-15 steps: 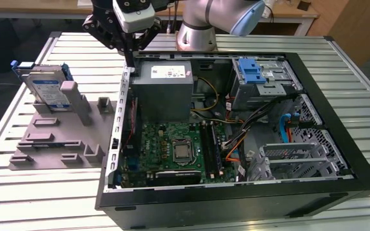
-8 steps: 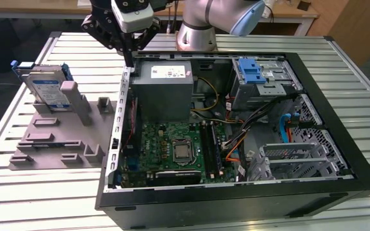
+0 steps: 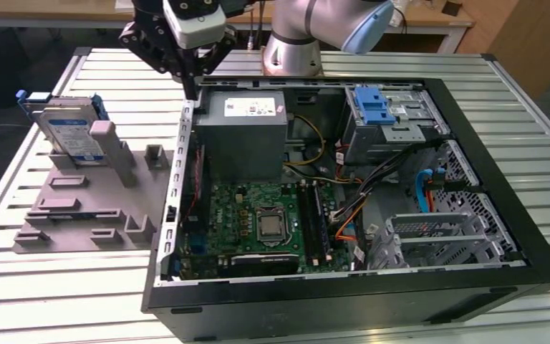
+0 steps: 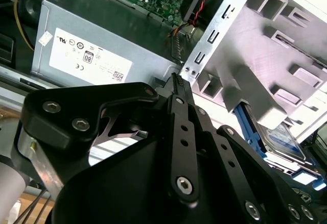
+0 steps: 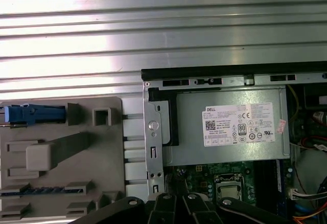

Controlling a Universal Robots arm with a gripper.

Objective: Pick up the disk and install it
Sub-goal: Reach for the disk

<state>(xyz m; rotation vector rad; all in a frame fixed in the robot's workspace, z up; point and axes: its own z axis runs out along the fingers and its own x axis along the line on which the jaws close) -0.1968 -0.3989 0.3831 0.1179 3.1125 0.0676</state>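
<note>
Disk (image 3: 69, 132) standing upright in the grey holder (image 3: 84, 208) on the surface (image 3: 55, 301), jaws pressed together, empty, hovering well apart toward the exterior view's right, above the computer case (image 3: 351, 301) corner

Colour rundown; my gripper (image 3: 191, 84) is black all over.
Disk (image 3: 69, 132): silver body, blue-and-white label, blue frame. Holder (image 3: 74, 208): plain matte grey. Table (image 3: 26, 279): bright silver, ribbed in long parallel stripes. Case (image 3: 351, 308): black shell, bare grey metal inside. Power supply box (image 3: 241, 132): grey with a white sticker. Motherboard (image 3: 246, 215): green. Latch (image 3: 375, 107): blue. Wires (image 3: 304, 154): yellow.
</note>
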